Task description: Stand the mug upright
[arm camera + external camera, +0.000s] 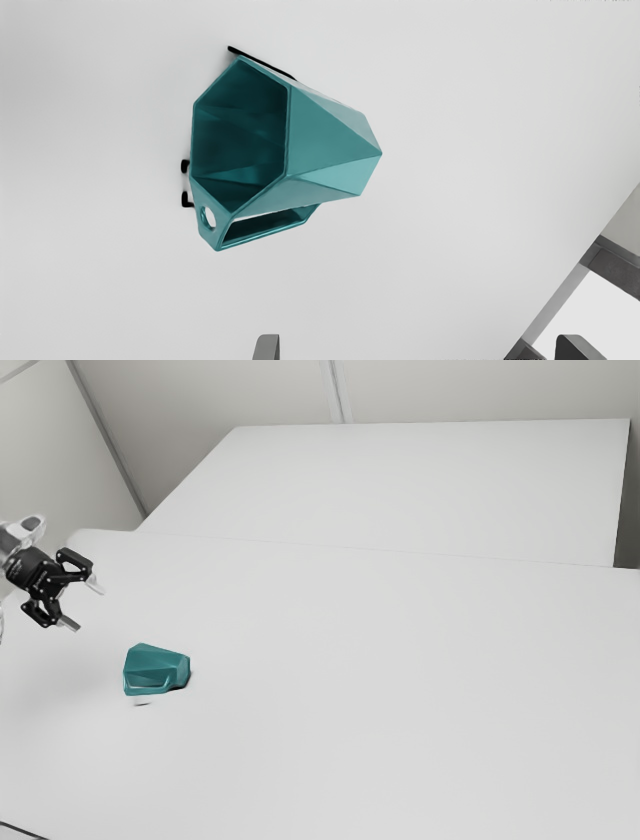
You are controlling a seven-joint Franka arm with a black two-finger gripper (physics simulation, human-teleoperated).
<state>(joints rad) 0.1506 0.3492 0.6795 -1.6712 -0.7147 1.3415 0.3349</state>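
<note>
Exterior view: end effector (83,605) released, mug (155,663) lying sideways on white table (360,690), walls (200,410) beyond.

A white robot arm (20,532) enters at the exterior view's left edge, with only its end in sight. It carries a black two-finger gripper (85,607), tilted, pointing down and toward the exterior view's right. The two fingers stand wide apart, each ending in a pale gray tip. In the wrist view, both gray fingertips (267,348) poke in at the bottom edge, well apart.
</note>
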